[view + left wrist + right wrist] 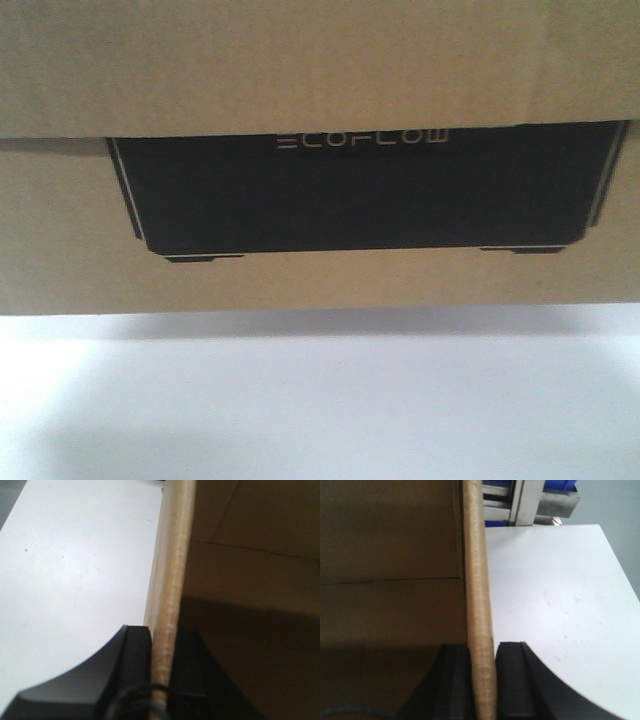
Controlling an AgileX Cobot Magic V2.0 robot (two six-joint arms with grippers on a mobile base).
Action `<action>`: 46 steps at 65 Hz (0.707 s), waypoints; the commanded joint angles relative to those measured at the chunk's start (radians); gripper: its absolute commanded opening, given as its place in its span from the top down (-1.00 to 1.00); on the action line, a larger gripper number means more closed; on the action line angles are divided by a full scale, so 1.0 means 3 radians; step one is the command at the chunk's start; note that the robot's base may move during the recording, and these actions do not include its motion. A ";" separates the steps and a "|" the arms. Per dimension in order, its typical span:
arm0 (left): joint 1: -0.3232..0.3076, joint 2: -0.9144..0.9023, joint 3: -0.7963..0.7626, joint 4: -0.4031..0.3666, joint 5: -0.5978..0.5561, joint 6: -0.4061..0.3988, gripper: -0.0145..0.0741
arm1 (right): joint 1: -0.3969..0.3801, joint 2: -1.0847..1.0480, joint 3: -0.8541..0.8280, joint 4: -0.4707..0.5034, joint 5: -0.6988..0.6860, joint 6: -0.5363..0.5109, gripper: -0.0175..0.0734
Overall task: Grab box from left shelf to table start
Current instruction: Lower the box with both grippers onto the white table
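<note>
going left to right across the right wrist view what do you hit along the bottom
inside of the box → inner finger → upright box wall pinched in the right gripper → outer finger → white table

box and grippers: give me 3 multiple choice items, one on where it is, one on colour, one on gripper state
1. What lies below the box in the front view?
A. white table
B. blue shelf
C. grey floor

2. What colour is the panel printed on the box?
A. red
B. black
C. green

3. How does the left gripper stand?
A. open, clear of the box
B. out of view
C. shut on a box wall

Answers:
1 A, the white table spreads under the box.
2 B, a black trapezoid carries the pale lettering.
3 C, both fingers press the cardboard edge; the right gripper does likewise.
</note>
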 commanded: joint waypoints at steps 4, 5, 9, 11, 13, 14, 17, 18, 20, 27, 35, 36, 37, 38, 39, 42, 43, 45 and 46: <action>0.0073 0.0079 -0.0131 0.0093 -0.0601 -0.0102 0.90 | 0.0026 0.0099 -0.0130 0.0049 -0.0688 0.0022 0.50; 0.0089 0.0093 -0.0131 0.0100 -0.0607 -0.0102 0.90 | 0.0026 0.0119 -0.0130 0.0049 -0.0688 0.0022 0.50; 0.0107 0.0143 -0.0131 0.0175 -0.0639 -0.0102 0.90 | 0.0026 0.0199 -0.0130 0.0049 -0.0688 0.0022 0.50; 0.0107 0.0157 -0.0131 0.0253 -0.0644 -0.0102 0.90 | 0.0026 0.0225 -0.0130 0.0054 -0.0688 0.0022 0.50; 0.0107 0.0182 -0.0131 0.0313 -0.0644 -0.0102 0.90 | 0.0026 0.0255 -0.0130 0.0066 -0.0688 0.0022 0.50; 0.0107 0.0188 -0.0131 0.0343 -0.0644 -0.0102 0.90 | 0.0026 0.0262 -0.0130 0.0070 -0.0688 0.0022 0.50; 0.0107 0.0206 -0.0131 0.0413 -0.0644 -0.0102 0.90 | 0.0026 0.0294 -0.0130 0.0075 -0.0688 0.0022 0.50; 0.0107 0.0212 -0.0131 0.0421 -0.0644 -0.0102 0.90 | 0.0026 0.0299 -0.0130 0.0075 -0.0688 0.0022 0.50; 0.0107 0.0240 -0.0131 0.0420 -0.0644 -0.0102 0.90 | 0.0026 0.0325 -0.0130 0.0075 -0.0688 0.0022 0.50; 0.0107 0.0291 -0.0131 0.0422 -0.0653 -0.0102 0.90 | 0.0026 0.0373 -0.0130 0.0075 -0.0688 0.0022 0.50; 0.0107 0.0321 -0.0131 0.0405 -0.0802 -0.0102 0.90 | 0.0026 0.0383 -0.0130 0.0075 -0.0704 0.0022 0.50; 0.0107 0.0327 -0.0131 0.0405 -0.0810 -0.0102 0.90 | 0.0026 0.0383 -0.0130 0.0075 -0.0708 0.0022 0.50; 0.0107 0.0326 -0.0131 0.0405 -0.0809 -0.0102 0.90 | 0.0026 0.0383 -0.0130 0.0075 -0.0715 0.0022 0.50; 0.0107 0.0326 -0.0131 0.0405 -0.0809 -0.0102 0.90 | 0.0026 0.0383 -0.0130 0.0075 -0.0719 0.0022 0.50; 0.0107 0.0326 -0.0131 0.0405 -0.0809 -0.0102 0.90 | 0.0026 0.0383 -0.0130 0.0075 -0.0719 0.0022 0.50; 0.0107 0.0326 -0.0138 0.0388 -0.0802 -0.0102 0.88 | 0.0026 0.0383 -0.0130 0.0075 -0.0727 0.0022 0.49; 0.0107 0.0326 -0.0138 0.0371 -0.0802 -0.0102 0.87 | 0.0026 0.0383 -0.0130 0.0075 -0.0730 0.0022 0.48; 0.0107 0.0326 -0.0138 0.0365 -0.0802 -0.0102 0.79 | 0.0026 0.0383 -0.0130 0.0075 -0.0737 0.0022 0.44; 0.0107 0.0326 -0.0138 0.0352 -0.0802 -0.0102 0.73 | 0.0026 0.0383 -0.0130 0.0075 -0.0741 0.0022 0.42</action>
